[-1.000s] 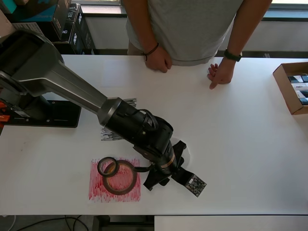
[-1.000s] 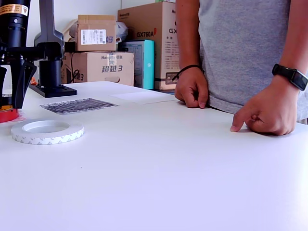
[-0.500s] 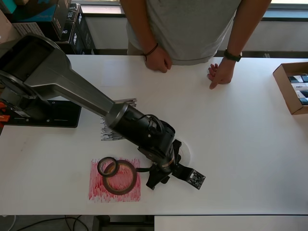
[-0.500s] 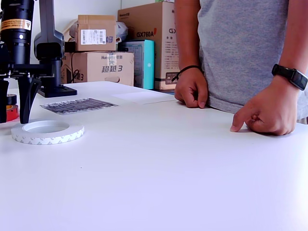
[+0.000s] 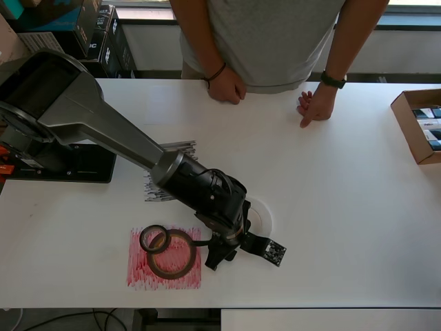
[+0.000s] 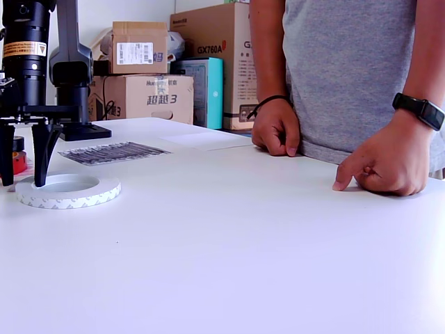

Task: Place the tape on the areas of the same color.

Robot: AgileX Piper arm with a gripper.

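On the red scribbled sheet [image 5: 141, 274] lie the dark-red roll [image 5: 171, 254] and the small black roll [image 5: 154, 238], which touches it. The translucent white roll [image 6: 67, 190] rests on the bare table; the overhead view shows only its right arc [image 5: 262, 216] past the wrist. My gripper [image 6: 22, 182] points straight down and is open. One finger [image 6: 40, 154] stands inside the white roll's ring and the other outside its wall. The black scribbled sheet [image 6: 115, 152] is partly under the arm in the overhead view. A plain white sheet [image 6: 207, 140] lies farther back.
A person stands at the table's far edge with both hands [image 5: 227, 86] [image 5: 315, 107] on it. An open cardboard box [image 5: 419, 126] sits at the overhead view's right edge. The arm's base [image 5: 65, 162] is at the left, and cartons [image 6: 144, 97] stand behind it.
The gripper has shifted slightly and come down at the white roll, so its open fingers now straddle that roll's wall. The rolls have not moved.
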